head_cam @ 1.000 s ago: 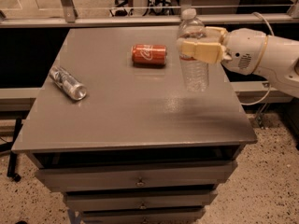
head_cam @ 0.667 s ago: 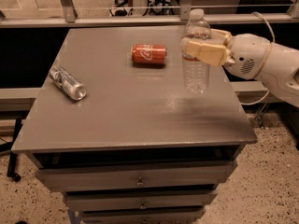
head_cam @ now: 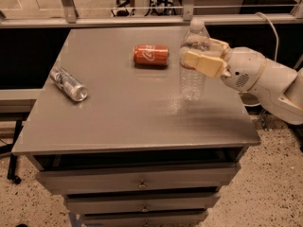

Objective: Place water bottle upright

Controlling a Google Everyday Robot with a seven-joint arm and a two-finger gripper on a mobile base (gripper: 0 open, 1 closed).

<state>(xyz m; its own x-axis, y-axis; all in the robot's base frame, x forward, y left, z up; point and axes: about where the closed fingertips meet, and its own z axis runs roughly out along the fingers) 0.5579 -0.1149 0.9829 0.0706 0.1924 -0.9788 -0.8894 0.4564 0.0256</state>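
The water bottle (head_cam: 191, 82) is clear ribbed plastic with a white cap. It stands upright near the table's right side, its base at or just above the grey tabletop (head_cam: 123, 112). My gripper (head_cam: 195, 52) reaches in from the right and is shut on the bottle's upper body, with one tan finger (head_cam: 203, 63) in front and the other behind. The white arm (head_cam: 265, 79) extends off to the right.
A red soda can (head_cam: 151, 55) lies on its side just left of the bottle. A slim silver can (head_cam: 69, 84) lies near the table's left edge. A metal rail (head_cam: 142, 20) runs behind the table. Drawers (head_cam: 142, 181) sit below the front edge.
The bottle and my gripper have moved down a little towards the tabletop, still upright. The two cans have not moved.
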